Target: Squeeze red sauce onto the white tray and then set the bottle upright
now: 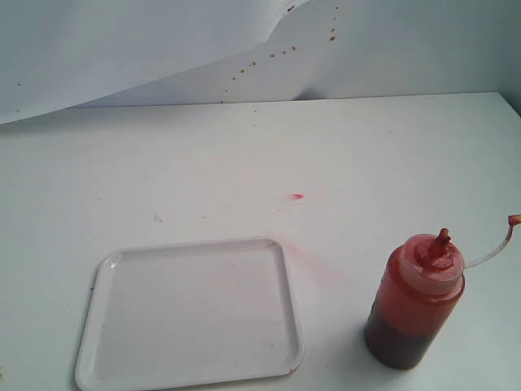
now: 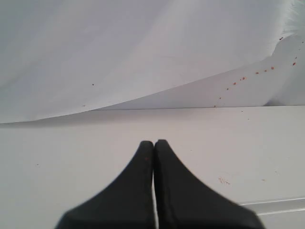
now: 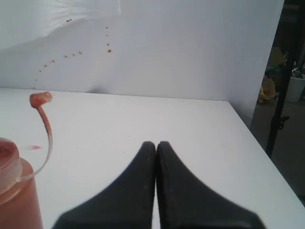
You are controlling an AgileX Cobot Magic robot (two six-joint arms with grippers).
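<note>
The bottle point(image 1: 417, 301) stands upright at the front right of the table, its whitish cap and red-stained nozzle on top and its tethered tip cap point(image 1: 513, 219) hanging off to the right. The white tray point(image 1: 106, 358) lies flat at the front left; no glossy blob of red sauce shows on it. Neither arm appears in the exterior view. My left gripper point(image 2: 153, 142) is shut with nothing in it, a corner of the white tray point(image 2: 276, 206) beside it. My right gripper point(image 3: 156, 143) is shut and empty, with the bottle point(image 3: 16, 198) and its tip cap point(image 3: 40, 98) off to one side.
A small pink smear point(image 1: 298, 196) marks the table behind the tray, and fainter pink stains lie beside the tray's right rim. The white paper backdrop point(image 1: 163, 41) carries a row of brown-red specks. The table's right edge point(image 3: 257, 138) drops off near my right gripper.
</note>
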